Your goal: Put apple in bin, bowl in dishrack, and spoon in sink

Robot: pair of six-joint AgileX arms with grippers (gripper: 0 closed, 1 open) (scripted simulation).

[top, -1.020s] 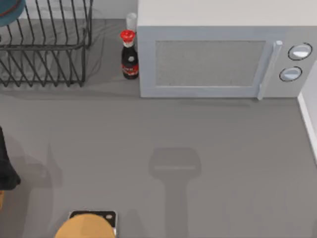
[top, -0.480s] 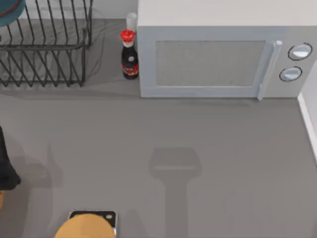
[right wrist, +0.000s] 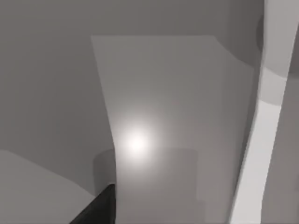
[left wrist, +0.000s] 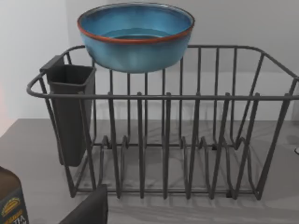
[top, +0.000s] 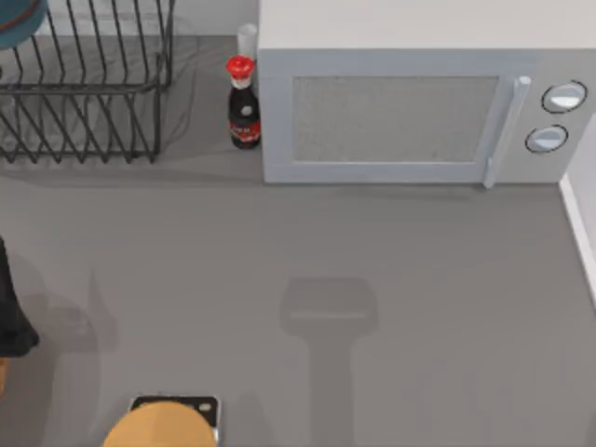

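Resting atop the dishrack rim, teal bowl beside its black utensil cup, sauce bottle between dishrack and microwave, left arm at table edge, jaw state indeterminate

Grey countertop (white microwave behind).

Bowl and dishrack cropped at top view's edge, perhaps half-hidden.

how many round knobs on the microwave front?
2: both on the microwave panel at the top view's right, right of the door handle; upper knob, lower knob just below it.
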